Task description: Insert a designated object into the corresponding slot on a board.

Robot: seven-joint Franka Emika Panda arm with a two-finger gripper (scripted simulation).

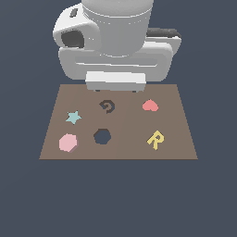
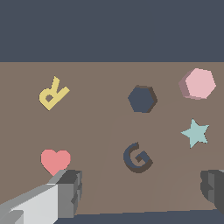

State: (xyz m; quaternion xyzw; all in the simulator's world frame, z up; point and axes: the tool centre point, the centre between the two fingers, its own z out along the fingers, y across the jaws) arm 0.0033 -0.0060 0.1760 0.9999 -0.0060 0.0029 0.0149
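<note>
The light-pink hexagon piece [image 1: 68, 142] lies flat on the brown board [image 1: 180, 139] near its front edge at the exterior view's left, just beside the dark hexagon slot [image 1: 102, 136] and apart from it. The gripper [image 2: 142, 190] hangs over the board's far edge, fingers [image 2: 70, 188] spread wide, holding nothing

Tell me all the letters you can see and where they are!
"R": a yellow letter piece lying on the brown board.
"G": a dark letter-shaped hole cut into the board, not a piece.
No other letters, words or numbers show. The pink hexagon, the hexagon hole, the teal star and the pink heart carry no writing.
</note>
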